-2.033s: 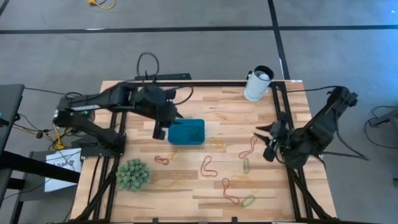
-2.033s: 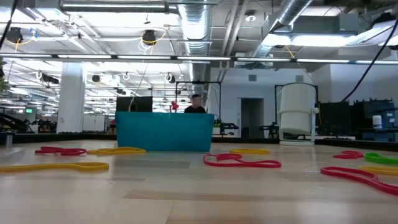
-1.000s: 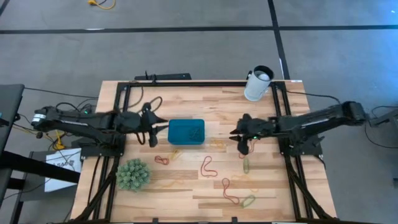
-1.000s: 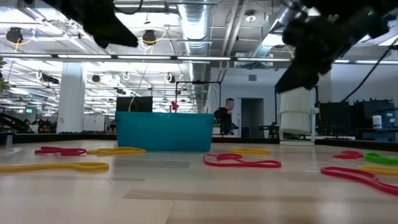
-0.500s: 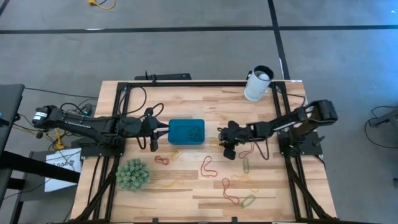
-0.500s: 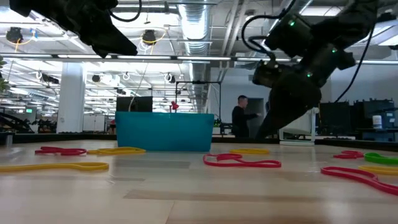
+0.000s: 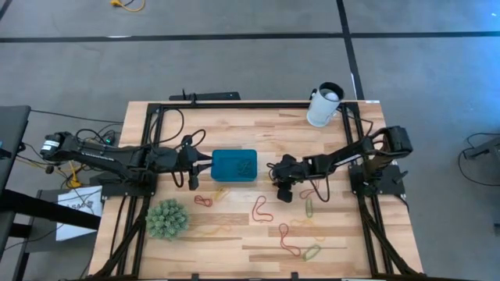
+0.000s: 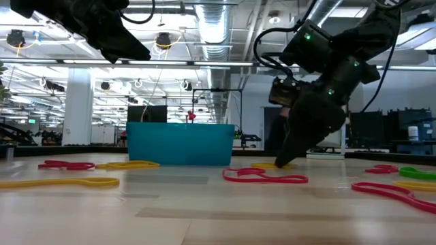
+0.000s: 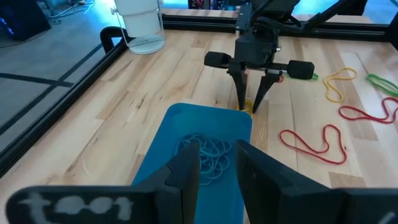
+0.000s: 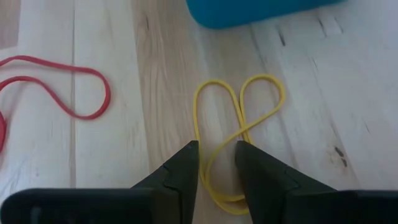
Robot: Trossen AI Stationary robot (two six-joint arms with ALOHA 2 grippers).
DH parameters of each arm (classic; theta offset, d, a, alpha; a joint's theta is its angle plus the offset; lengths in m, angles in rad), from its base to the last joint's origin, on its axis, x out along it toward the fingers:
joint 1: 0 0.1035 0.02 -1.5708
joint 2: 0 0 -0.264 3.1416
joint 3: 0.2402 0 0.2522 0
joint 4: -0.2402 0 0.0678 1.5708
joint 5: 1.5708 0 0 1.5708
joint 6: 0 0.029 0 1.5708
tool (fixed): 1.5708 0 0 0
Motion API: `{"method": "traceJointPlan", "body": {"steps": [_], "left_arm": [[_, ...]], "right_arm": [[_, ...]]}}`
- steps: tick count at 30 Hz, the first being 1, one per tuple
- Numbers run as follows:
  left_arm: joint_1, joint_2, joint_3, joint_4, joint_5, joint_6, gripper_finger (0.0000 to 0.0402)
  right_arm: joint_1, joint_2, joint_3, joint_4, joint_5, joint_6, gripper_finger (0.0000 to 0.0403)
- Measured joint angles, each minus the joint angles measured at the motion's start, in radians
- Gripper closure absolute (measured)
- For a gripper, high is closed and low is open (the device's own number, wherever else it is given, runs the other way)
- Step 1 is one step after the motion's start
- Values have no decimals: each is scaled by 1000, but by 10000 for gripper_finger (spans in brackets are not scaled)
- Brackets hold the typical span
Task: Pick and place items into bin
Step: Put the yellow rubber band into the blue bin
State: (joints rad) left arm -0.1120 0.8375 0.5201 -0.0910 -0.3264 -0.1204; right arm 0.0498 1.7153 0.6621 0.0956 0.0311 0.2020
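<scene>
The teal bin sits mid-table and holds a tangle of thin loops. A yellow twisted loop lies flat on the wood just right of the bin. My right gripper points down at this loop, open narrowly. Its tips stand on either side of one strand, down at the table. Whether they touch the strand, I cannot tell. My left gripper hovers open above the bin's left end. More red, yellow and green loops lie scattered on the table.
A red loop lies near the yellow one, with another red loop and yellow strands near the bin's near side. Red and green loops lie toward the near right. A green spiky ball sits near left and a white cup far right.
My right gripper has swung toward the table's left, from mid-right to the yellow loop beside the bin, and has come down until its tips reach the table. My left arm has come down and turned by the bin's left end.
</scene>
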Motion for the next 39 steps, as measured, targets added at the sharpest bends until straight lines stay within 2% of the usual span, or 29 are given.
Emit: {"method": "traceJointPlan", "body": {"steps": [4, 11, 16, 20, 24, 30, 39], "left_arm": [[0, 0, 0, 0, 0, 0, 310], [0, 0, 0, -1, 0, 0, 310], [0, 0, 0, -1, 0, 0, 310], [0, 0, 0, -1, 0, 0, 310], [0, 0, 0, -4, 0, 0, 310], [0, 0, 0, -5, 1, 0, 310], [0, 0, 0, -9, -2, 0, 310]], "right_arm": [[2, 1, -1, -4, 0, 7, 319], [33, -21, 0, 15, -18, 34, 396], [57, -137, 81, 4, -53, 4, 398], [55, -226, 170, -12, -37, -89, 399], [43, -263, 267, 73, -35, -229, 401], [-23, -134, 392, 100, -36, -304, 402], [-104, 177, 517, 91, -56, -247, 402]]}}
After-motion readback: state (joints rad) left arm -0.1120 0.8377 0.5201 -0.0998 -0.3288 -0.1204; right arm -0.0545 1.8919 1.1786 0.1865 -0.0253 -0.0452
